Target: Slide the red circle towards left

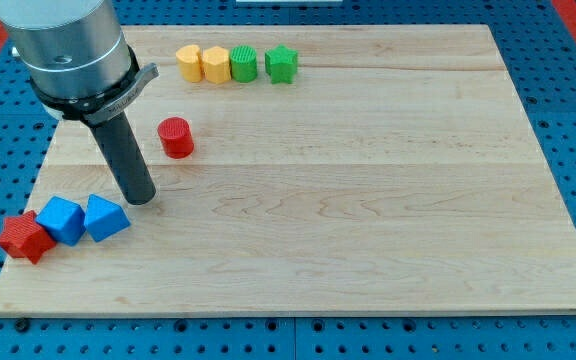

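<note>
The red circle [176,137] is a short red cylinder standing on the wooden board [368,200] in the upper left part of the view. My tip [141,198] touches the board below and slightly left of the red circle, a short gap away from it. The tip stands just above and to the right of a blue block [106,217]. The arm's grey body [63,45] fills the view's top left corner.
A row at the view's top holds two yellow blocks [189,62] [215,64], a green cylinder [243,64] and a green star-like block [281,64]. At the lower left, a second blue block [63,219] and a red block [24,236] sit by the board's edge.
</note>
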`<state>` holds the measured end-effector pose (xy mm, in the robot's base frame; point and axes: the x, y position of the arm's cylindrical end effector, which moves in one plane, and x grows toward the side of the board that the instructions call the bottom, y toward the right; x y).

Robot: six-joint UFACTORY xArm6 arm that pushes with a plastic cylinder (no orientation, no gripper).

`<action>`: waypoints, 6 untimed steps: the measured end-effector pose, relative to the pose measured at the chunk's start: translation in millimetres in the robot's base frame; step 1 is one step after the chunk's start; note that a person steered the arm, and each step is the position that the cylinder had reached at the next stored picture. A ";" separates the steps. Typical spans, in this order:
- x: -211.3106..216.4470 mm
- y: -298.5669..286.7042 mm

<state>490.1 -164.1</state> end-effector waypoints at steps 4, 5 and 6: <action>-41.1 100.9; -76.4 94.1; -94.4 41.6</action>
